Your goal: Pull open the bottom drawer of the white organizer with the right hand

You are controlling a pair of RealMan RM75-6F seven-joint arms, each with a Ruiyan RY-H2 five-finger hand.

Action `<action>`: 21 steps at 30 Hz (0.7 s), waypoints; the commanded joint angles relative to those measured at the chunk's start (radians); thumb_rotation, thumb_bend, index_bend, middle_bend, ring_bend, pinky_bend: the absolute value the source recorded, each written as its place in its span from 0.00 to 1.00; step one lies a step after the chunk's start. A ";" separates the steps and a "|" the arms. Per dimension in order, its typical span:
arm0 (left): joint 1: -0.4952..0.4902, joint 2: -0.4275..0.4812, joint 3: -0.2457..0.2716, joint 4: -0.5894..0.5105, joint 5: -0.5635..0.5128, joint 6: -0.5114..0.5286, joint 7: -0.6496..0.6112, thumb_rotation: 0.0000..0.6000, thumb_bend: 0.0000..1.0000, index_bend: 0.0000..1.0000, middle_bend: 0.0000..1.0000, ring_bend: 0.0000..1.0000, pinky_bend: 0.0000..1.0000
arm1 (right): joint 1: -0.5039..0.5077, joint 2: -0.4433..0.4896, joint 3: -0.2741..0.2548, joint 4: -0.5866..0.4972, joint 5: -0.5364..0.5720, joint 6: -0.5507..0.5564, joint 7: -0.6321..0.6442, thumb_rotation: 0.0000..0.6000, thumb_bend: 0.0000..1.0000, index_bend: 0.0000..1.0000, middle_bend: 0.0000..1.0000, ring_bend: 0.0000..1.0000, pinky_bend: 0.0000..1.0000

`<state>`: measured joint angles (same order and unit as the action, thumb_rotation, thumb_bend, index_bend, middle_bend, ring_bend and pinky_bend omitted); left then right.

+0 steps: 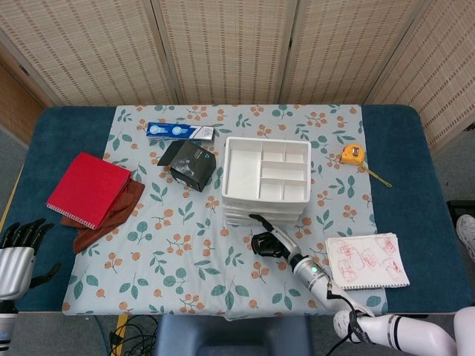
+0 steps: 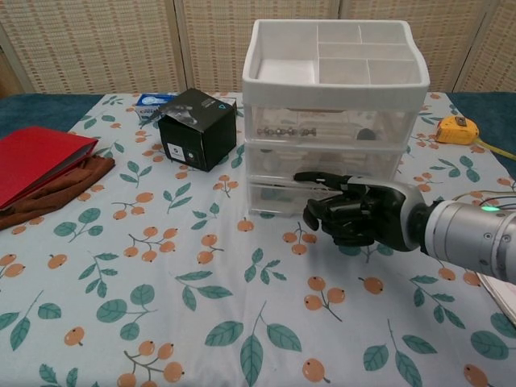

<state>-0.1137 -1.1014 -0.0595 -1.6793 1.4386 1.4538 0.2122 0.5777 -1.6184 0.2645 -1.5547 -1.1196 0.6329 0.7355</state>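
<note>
Reaching with curled, empty fingers, the right hand (image 2: 355,214) hovered at the bottom drawer (image 2: 278,196) of the white organizer (image 2: 334,76), probably light, slippery plastic, best hooked at its front lip.

White organizer (image 2: 334,113) sits upright mid-table on the floral cloth: open divided tray on top, three translucent drawers stacked below. Bottom drawer (image 2: 278,197) looks flush with the ones above, front facing the robot. Small items visible through the top drawer's front; bottom drawer contents unclear.
</note>
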 commanded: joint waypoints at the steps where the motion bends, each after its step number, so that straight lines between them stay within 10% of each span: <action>1: -0.002 -0.001 -0.001 -0.001 -0.001 -0.002 0.002 1.00 0.21 0.18 0.15 0.14 0.09 | 0.001 -0.002 0.003 0.005 0.000 0.000 -0.002 1.00 0.66 0.03 0.70 0.91 1.00; 21: -0.006 -0.004 0.004 -0.004 0.000 -0.004 0.016 1.00 0.21 0.18 0.15 0.14 0.09 | -0.027 0.020 -0.025 -0.022 -0.050 0.007 0.003 1.00 0.67 0.16 0.71 0.92 1.00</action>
<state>-0.1194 -1.1051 -0.0556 -1.6835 1.4386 1.4494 0.2278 0.5544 -1.6015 0.2428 -1.5729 -1.1658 0.6374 0.7368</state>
